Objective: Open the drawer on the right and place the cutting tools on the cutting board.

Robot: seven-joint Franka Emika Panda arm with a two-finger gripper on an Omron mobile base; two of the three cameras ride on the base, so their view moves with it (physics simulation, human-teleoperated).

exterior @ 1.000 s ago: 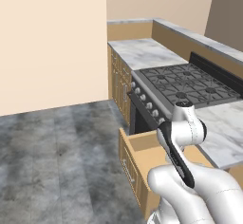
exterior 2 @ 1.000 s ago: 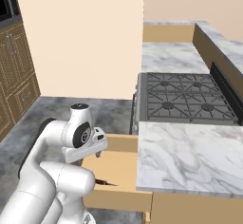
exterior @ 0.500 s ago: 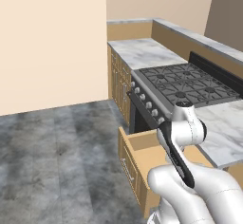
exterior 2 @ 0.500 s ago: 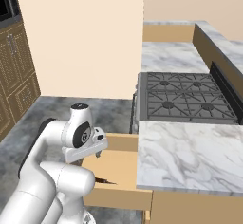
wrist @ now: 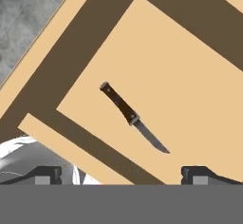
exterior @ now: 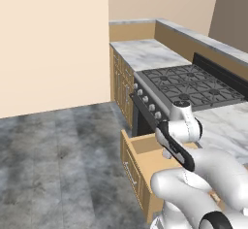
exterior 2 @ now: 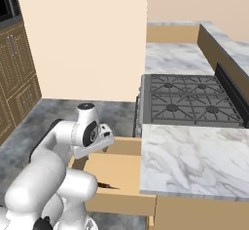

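Wide-open, empty gripper (wrist: 121, 173) hovers over drawer (wrist: 190, 90); knife (wrist: 133, 117) mid-frame, seemingly well below, axis running upper-left to lower-right.

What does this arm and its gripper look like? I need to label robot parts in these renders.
The arm is glossy white with rounded, bulbous links, dark joint caps and a black strip along the forearm. The gripper shows two small dark, blocky fingertips with grey pads. No cables or markings visible.

I stand in a home kitchen: a gas stove (exterior 2: 189, 99) with black grates, marble counters (exterior 2: 194, 156), wooden cabinets (exterior: 121, 82), grey tile floor (exterior: 53, 160), and an open drawer (wrist: 156, 66) holding a knife (wrist: 133, 117).
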